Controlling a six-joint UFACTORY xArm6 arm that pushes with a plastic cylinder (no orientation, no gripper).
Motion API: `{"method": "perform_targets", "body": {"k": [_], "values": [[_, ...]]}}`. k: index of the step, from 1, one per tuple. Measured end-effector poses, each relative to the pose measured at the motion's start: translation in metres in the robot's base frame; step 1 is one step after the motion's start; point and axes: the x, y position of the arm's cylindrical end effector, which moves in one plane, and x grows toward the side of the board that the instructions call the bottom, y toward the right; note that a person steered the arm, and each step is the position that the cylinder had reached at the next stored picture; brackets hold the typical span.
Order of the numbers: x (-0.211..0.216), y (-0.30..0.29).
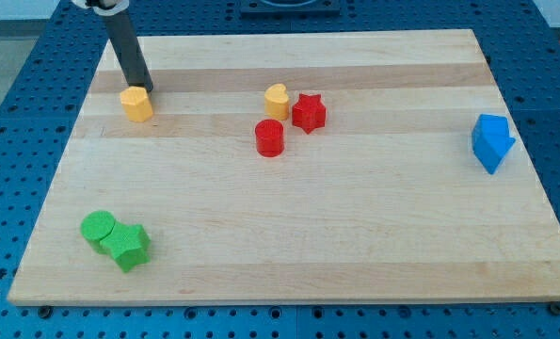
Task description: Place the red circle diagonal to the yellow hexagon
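Note:
The red circle [270, 137] lies near the middle of the wooden board [355, 235], just below a yellow heart-shaped block [276, 101] and down-left of a red star [309, 112]. The yellow hexagon [136, 104] lies at the view's upper left. My tip [145, 89] stands right at the hexagon's upper right edge, touching or almost touching it, far to the left of the red circle.
A green circle [97, 229] and a green star-like block [129, 247] lie together at the lower left. A blue block [491, 141] lies near the right edge. A blue perforated table surrounds the board.

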Motion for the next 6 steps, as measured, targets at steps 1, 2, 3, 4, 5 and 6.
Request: {"method": "perform_targets", "body": {"k": [1,2,3,4,5,6], "values": [[0.005,-0.038],[0.034,-0.001],[0.042,0.087],[0.054,0.089],[0.105,0.069],[0.151,0.046]]}}
